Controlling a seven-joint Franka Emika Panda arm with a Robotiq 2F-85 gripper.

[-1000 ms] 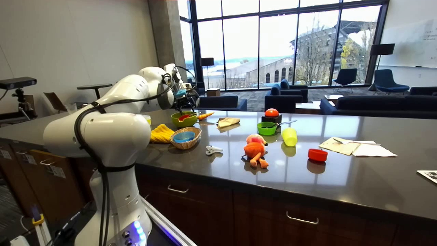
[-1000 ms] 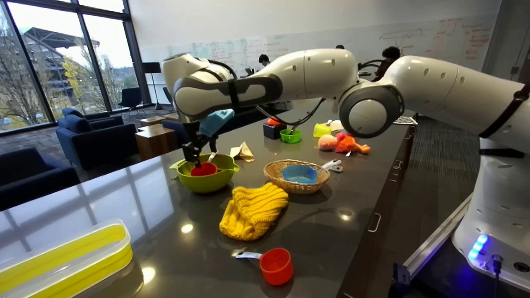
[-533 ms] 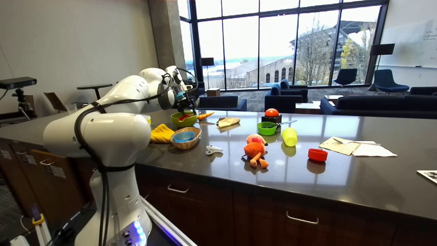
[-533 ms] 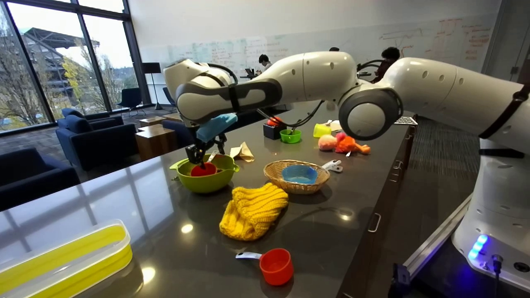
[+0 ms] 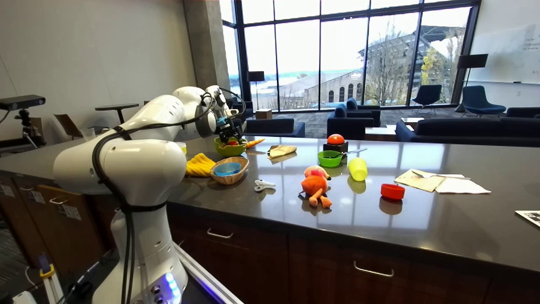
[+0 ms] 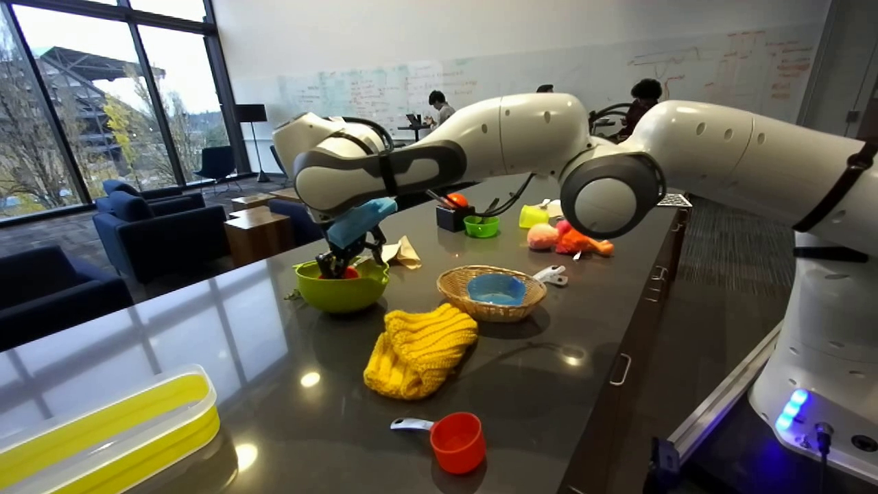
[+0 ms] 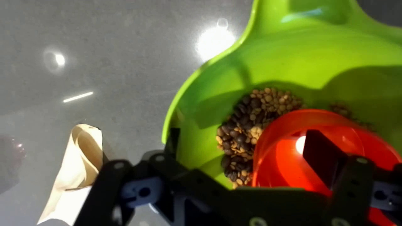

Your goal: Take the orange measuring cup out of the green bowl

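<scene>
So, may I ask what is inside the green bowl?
The green bowl holds an orange measuring cup and dark and tan bean-like pieces; whatever is beneath the cup is covered.

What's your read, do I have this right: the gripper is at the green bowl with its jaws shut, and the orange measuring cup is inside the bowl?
Not quite: the jaws of the gripper are open, not shut; the wrist view shows them wide apart. The rest is right: it is at the green bowl, and the orange measuring cup is inside.
</scene>
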